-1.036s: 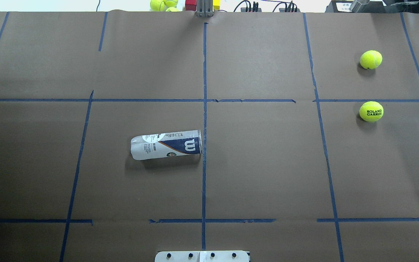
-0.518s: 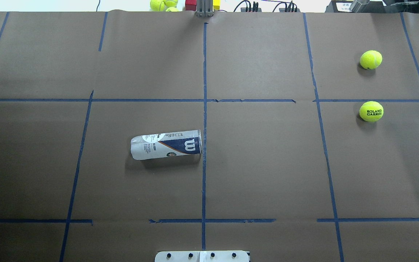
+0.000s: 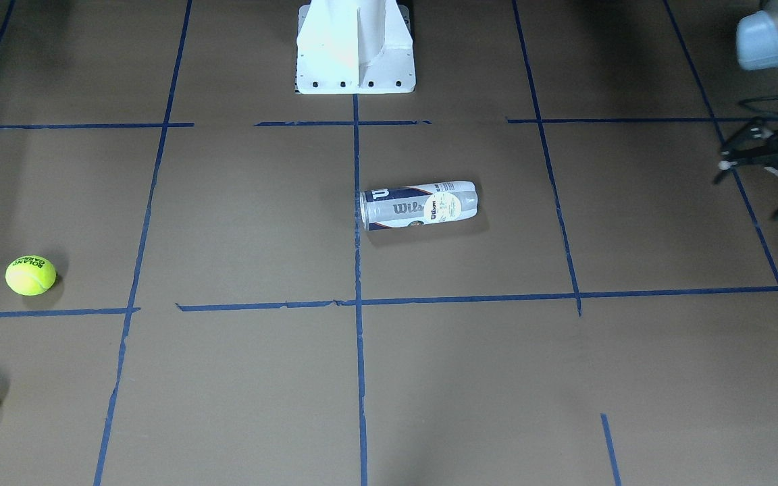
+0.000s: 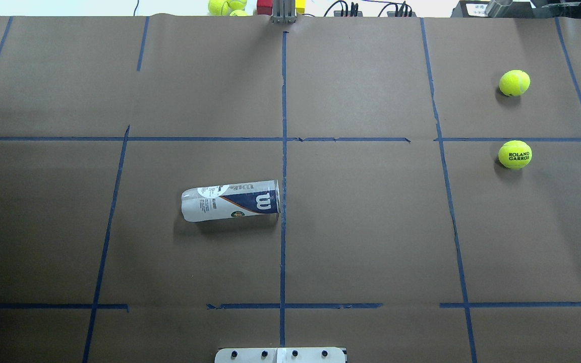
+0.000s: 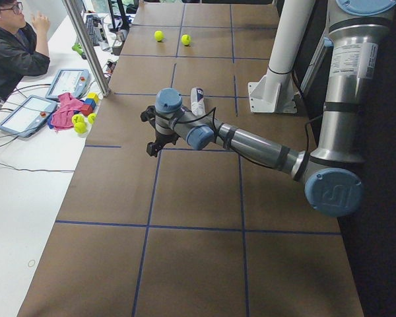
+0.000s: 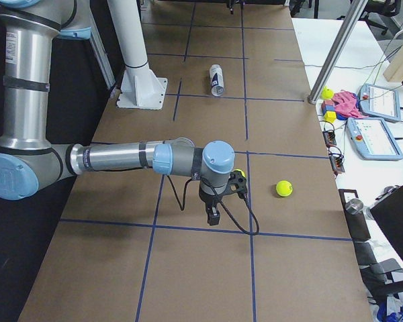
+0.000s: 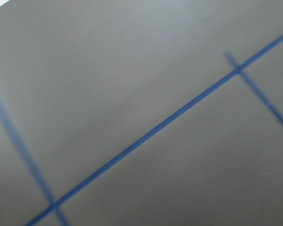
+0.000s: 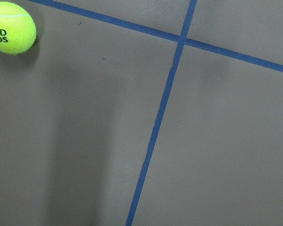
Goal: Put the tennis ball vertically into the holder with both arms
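Entering the overhead view at its left edge, well apart from the holder (image 4: 230,200), a black tip of the left gripper (image 3: 760,189) now shows where half a second ago only bare bench (image 4: 371,242) was seen; the holder and both balls have not shifted. The holder lies on its side, near the middle of the bench, untouched by either arm. The lettered tennis ball (image 4: 515,154) and the plain tennis ball (image 4: 514,82) rest far from the holder, on its right-arm side. In the front-facing view the left gripper hangs above the bench with its fingers spread wide, holding nothing. The right gripper (image 6: 213,215) hovers just beside the lettered ball, far from the holder; its fingers are spread wide. Judged from this layout, the task is at its outset: only the left arm is approaching, no ball is picked up, and the holder has yet to be grasped, stood upright and loaded.
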